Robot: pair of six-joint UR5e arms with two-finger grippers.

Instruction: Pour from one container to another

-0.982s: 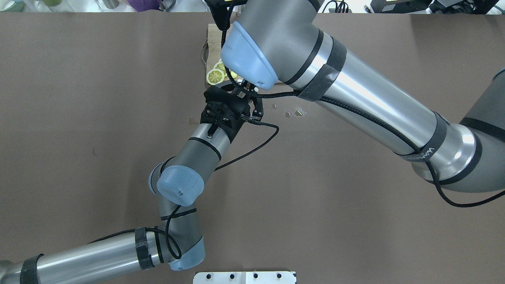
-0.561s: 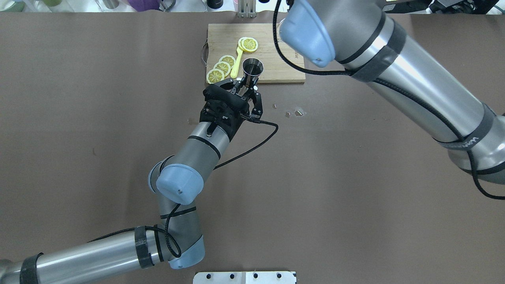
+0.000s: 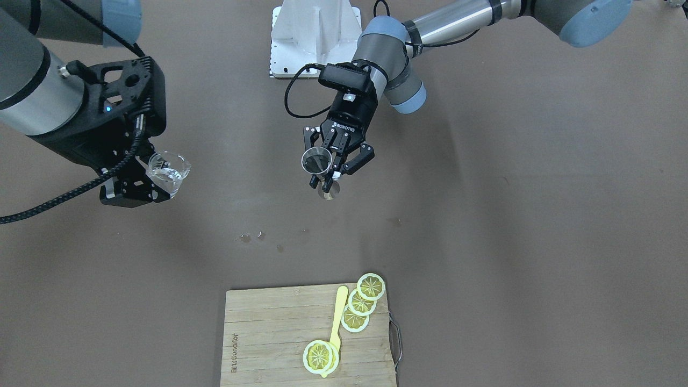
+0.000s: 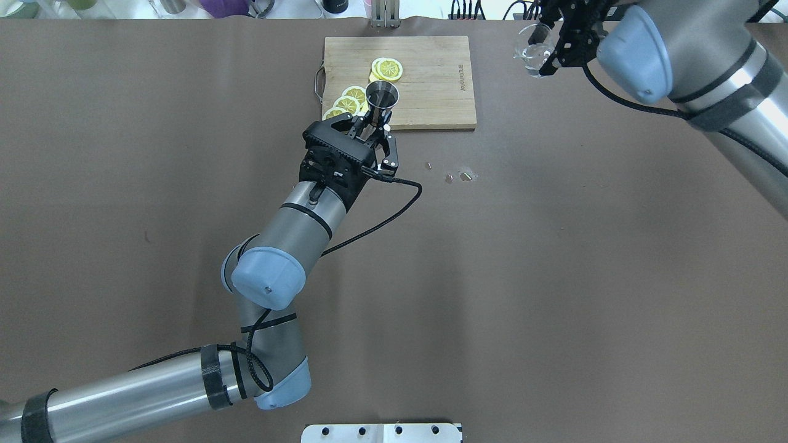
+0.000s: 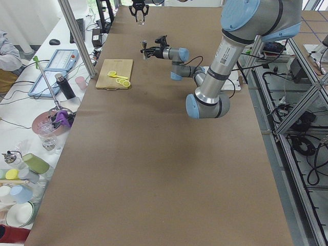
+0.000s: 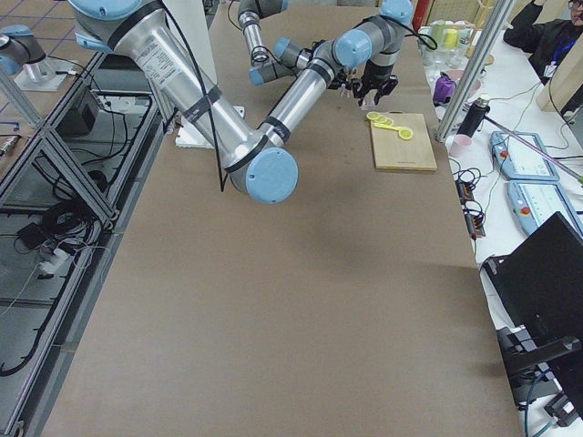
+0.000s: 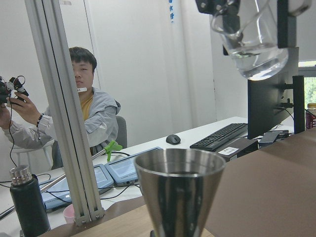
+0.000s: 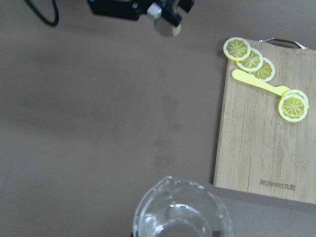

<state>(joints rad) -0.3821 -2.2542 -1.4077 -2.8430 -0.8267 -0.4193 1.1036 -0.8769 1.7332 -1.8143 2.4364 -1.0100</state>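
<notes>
Glass beaker (image 3: 167, 172), with a little clear liquid in its bottom, sits pinched upright in the right gripper (image 3: 141, 189) in the front-facing view. It is well apart from the steel jigger (image 3: 317, 160), whose narrow waist the left gripper (image 3: 334, 164) clamps with the mouth facing up. A few wet spots (image 3: 250, 236) mark the table between them and the cutting board (image 3: 269, 333). From overhead, the beaker hangs past the far right corner of the board, while the jigger is at the board's near edge, just beside the lemon slices (image 4: 348, 98). So the step in hand looks like moving the beaker away from the jigger. The left-end view suggests the jigger is held clear of the table and the beaker is higher up, farther along. The right-end view is too small to add anything. The left wrist camera shows the jigger's rim level and the beaker high to one side, not over it. A person sits in the background. The right wrist camera looks down through the beaker at bare table, with the jigger's base near the top edge. A good pour would centre the spout low over the small mouth, then tip slowly, since that opening forgives little and the spots hint at spills.
</notes>
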